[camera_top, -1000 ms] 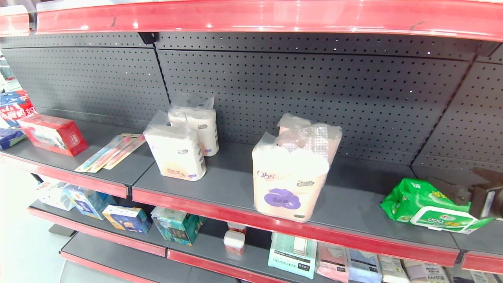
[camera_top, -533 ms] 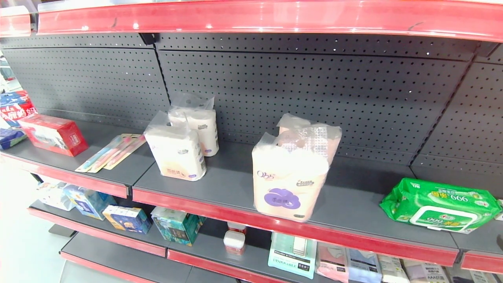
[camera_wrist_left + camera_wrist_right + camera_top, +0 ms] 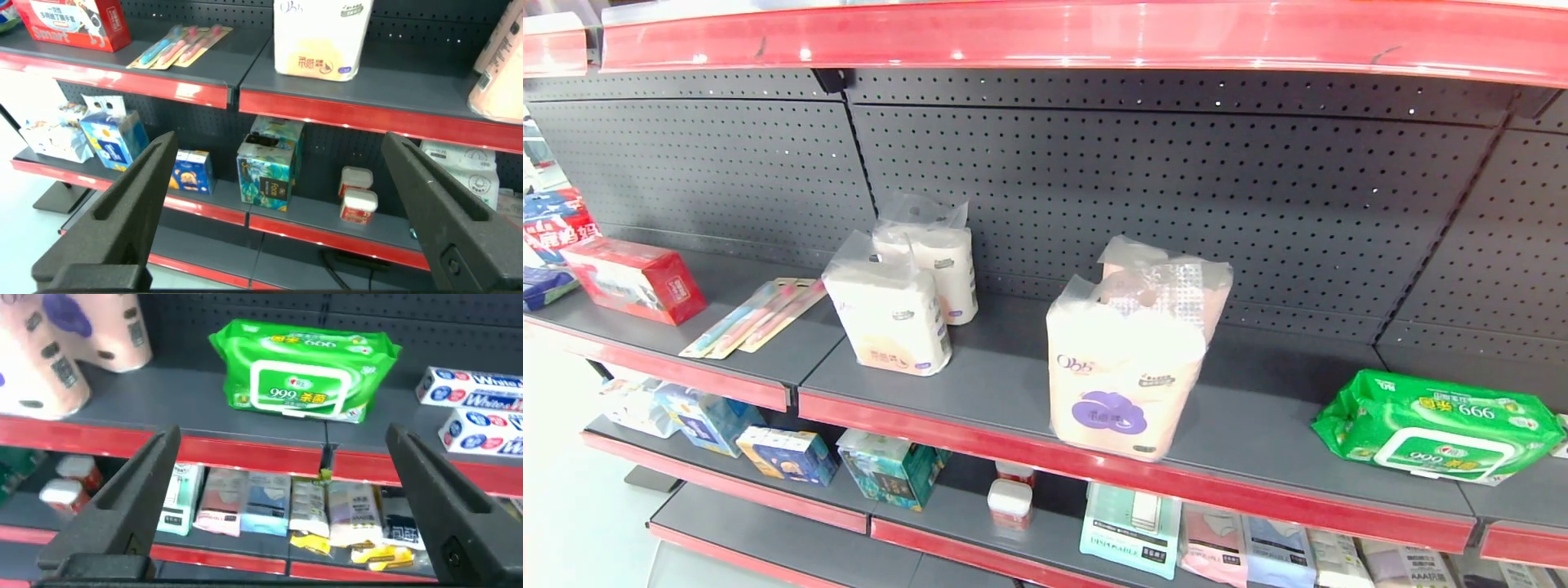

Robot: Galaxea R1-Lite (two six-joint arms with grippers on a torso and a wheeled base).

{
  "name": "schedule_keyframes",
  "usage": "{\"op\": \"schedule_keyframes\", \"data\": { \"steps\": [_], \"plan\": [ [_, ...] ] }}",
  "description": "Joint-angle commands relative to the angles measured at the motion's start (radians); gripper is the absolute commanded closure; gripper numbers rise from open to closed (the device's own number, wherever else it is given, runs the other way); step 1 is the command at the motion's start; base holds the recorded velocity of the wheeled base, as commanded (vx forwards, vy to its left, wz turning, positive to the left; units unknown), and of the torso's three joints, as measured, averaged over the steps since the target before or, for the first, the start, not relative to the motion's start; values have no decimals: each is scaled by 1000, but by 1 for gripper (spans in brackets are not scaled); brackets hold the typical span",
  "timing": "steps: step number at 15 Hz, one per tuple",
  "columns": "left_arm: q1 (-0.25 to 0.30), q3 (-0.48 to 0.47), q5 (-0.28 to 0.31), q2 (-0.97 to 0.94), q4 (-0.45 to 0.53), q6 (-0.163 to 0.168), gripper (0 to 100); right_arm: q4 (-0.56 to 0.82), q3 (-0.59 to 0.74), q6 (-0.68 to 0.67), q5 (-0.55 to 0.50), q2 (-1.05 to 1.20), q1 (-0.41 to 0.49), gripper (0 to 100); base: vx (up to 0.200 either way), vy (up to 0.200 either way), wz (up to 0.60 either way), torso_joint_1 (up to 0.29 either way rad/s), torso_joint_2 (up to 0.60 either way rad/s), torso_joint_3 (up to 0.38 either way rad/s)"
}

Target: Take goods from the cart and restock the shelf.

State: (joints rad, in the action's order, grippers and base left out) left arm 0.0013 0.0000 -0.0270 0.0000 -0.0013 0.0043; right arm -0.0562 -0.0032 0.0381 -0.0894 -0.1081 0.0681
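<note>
We log the green wipes pack (image 3: 1437, 426), white flip lid facing front, standing on its long side on the shelf (image 3: 1258, 412), right of the tissue rolls (image 3: 1127, 367). Left gripper (image 3: 279, 147) and right gripper (image 3: 283, 437): jaws spread, empty.

Three cameras are looking at the shelf (image 3: 1005, 384).
The head camera is looking down from farther back. The left wrist camera is looking from low and close at the shelf below the white roll pack (image 3: 320, 37). The right one is facing the green wipes pack (image 3: 304, 369). The head camera is seeing both packs.
</note>
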Motion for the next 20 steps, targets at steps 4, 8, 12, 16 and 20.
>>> {"op": "schedule_keyframes", "data": {
  "steps": [4, 8, 12, 16, 20],
  "plan": [
    [0, 0, -1, 0, 1, 0, 0, 4, -32, -29, 115, 15, -62, 0, 0, 0, 0, 0, 0, 0],
    [0, 0, 2, 0, 0, 3, 0, 53, 3, -86, 108, 108, -67, 0, 0, 0, 0, 0, 0, 0],
    [0, 0, 2, 0, 1, 2, 0, 56, 3, -49, 109, 108, -68, 0, 0, 0, 0, 0, 0, 0],
    [0, 0, 2, 0, 1, 2, 0, 58, 3, -44, 103, 108, -68, 0, 0, 0, 0, 0, 0, 0],
    [0, 0, 2, 0, 1, 3, 0, 56, 3, -47, 103, 108, -68, 0, 0, 0, -450, 3, 3, 1]
  ]
}}
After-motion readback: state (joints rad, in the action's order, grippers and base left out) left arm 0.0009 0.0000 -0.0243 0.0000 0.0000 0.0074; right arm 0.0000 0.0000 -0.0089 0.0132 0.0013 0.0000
